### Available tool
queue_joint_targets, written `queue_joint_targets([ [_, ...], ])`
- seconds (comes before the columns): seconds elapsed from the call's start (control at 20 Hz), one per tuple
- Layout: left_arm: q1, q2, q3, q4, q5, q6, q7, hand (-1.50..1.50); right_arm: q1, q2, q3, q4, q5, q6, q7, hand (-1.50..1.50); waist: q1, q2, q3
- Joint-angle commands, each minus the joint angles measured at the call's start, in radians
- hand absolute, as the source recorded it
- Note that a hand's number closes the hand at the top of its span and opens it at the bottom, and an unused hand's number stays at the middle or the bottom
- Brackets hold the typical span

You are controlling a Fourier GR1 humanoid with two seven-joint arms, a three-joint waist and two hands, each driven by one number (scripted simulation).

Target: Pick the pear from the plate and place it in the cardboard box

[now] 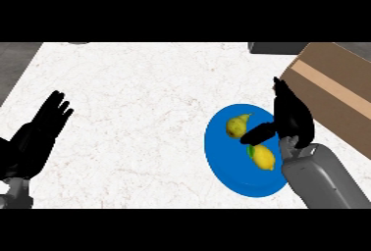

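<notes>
My black right hand [293, 121] hangs spread open over the round blue plate [225, 166], thumb beside the yellow-green pear [235, 126], ready to enclose it.

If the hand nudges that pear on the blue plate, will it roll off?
Probably it would wobble in a curve: the pear lies on its side, fat at one end, narrow at the stem. Its smooth rounded skin may be slippery. The plate looks flat, so little would stop it.
</notes>
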Motion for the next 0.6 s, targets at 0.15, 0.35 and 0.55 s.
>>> queue_joint_targets([
  [0.15,0.048,-0.015,0.02,-0.034,0.002,-0.01,-0.022,0.0,-0.171,0.121,-0.056,0.079,-0.078,0.178,0.292,-1.5,-0.012,0.0,0.004],
  [0.35,0.032,-0.01,0.03,-0.023,-0.01,-0.01,-0.008,0.0,-0.205,0.165,-0.065,0.144,-0.054,0.169,0.313,-1.5,-0.016,0.002,0.005],
  [0.55,0.011,-0.021,0.034,0.002,-0.007,-0.009,0.016,0.0,-0.159,0.131,-0.1,0.129,-0.11,0.246,0.274,-1.5,-0.033,0.001,0.005],
])
